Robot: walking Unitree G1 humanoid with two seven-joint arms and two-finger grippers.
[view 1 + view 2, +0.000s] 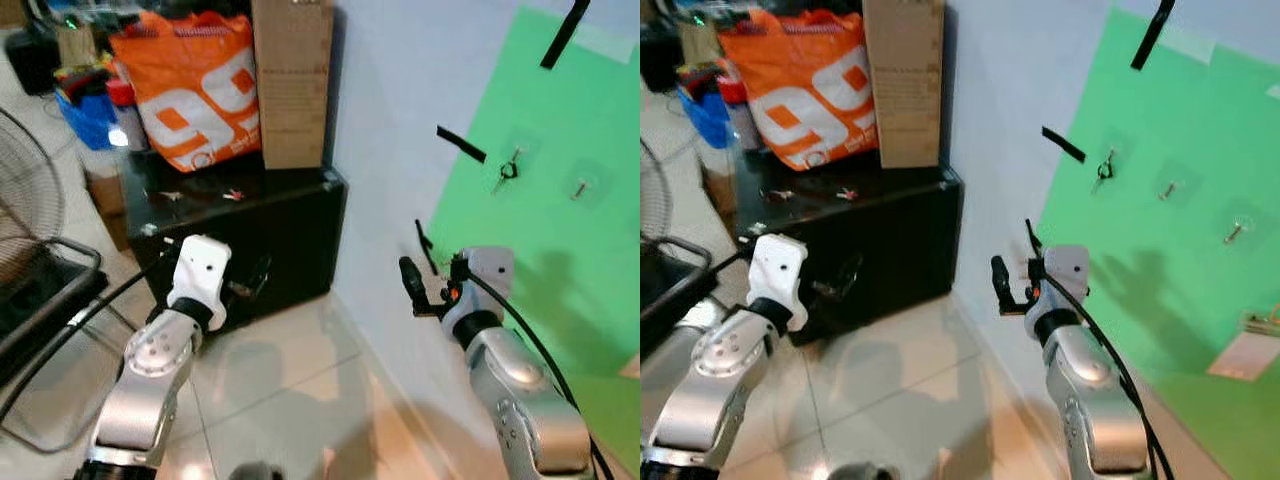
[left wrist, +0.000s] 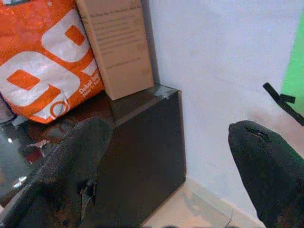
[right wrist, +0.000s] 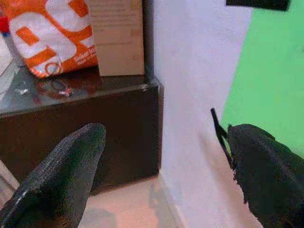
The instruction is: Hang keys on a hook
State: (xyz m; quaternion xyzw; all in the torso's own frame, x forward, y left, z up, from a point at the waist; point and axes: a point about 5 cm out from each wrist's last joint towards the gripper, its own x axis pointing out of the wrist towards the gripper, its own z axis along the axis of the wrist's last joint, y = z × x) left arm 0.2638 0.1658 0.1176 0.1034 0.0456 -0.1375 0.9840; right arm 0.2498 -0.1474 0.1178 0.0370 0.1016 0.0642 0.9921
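**Desk:** List what you have, left to right.

**Operator:** Item one, a fan (image 1: 25, 190) at my far left on the floor. Item two, my left hand (image 2: 166, 175), fingers (image 2: 71, 166) spread wide and holding nothing, raised in front of the black cabinet (image 1: 270, 240). Item three, the cabinet top, which I'll call the counter: an orange bag (image 1: 195, 85), a tall cardboard box (image 1: 292, 80) just beside it, and some small red and metal bits (image 1: 232, 195) too small for me to name. Item four, my right hand (image 3: 161, 175), fingers (image 3: 66, 166) also apart and empty, held up close to the white wall. Item five, the green sheet (image 1: 560, 230) on that wall, with clear hooks. The keys (image 1: 506, 170) already hang from the leftmost hook; the next hook (image 1: 580, 187) along looks bare.

**Desk:** So the hanging is done?

**Operator:** I judge it so, going by where the keys sit. If anything is left, it is backing off cleanly. I would keep the right hand open and draw it straight away from the wall, low and clear of the keys, so nothing brushes them off the hook.

**Desk:** Risks?

**Operator:** The black tape strips (image 1: 460, 143) near that hook; a finger could snag one.
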